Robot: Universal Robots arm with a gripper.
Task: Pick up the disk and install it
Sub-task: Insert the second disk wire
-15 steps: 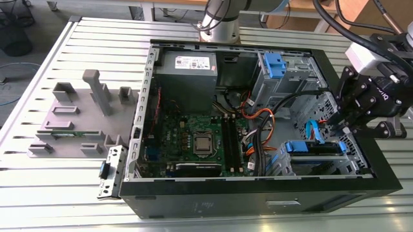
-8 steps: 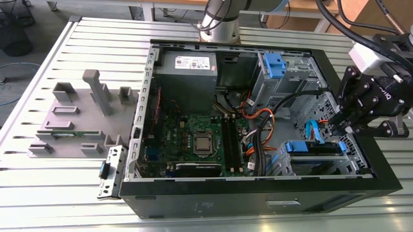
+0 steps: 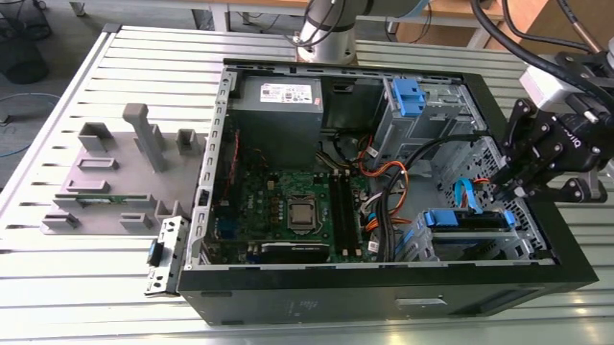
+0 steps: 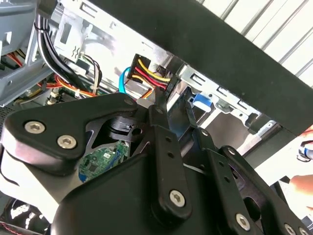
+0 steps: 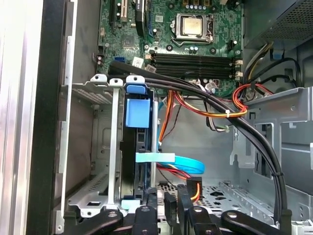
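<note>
First wrist view shows the disk (image 5: 137,147) seated in its bay (image 5: 90,147).

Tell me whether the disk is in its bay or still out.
In. The disk stands on edge inside the metal drive cage, its blue carrier handle showing, with the gripper at its end.

In the exterior view we see a ribbed aluminium tabletop (image 3: 57,287) in even bright light, a grey floor (image 3: 39,93) beyond its far corner on that view's left with a black bin (image 3: 24,61) on it, and wooden furniture (image 3: 451,11) behind.
</note>
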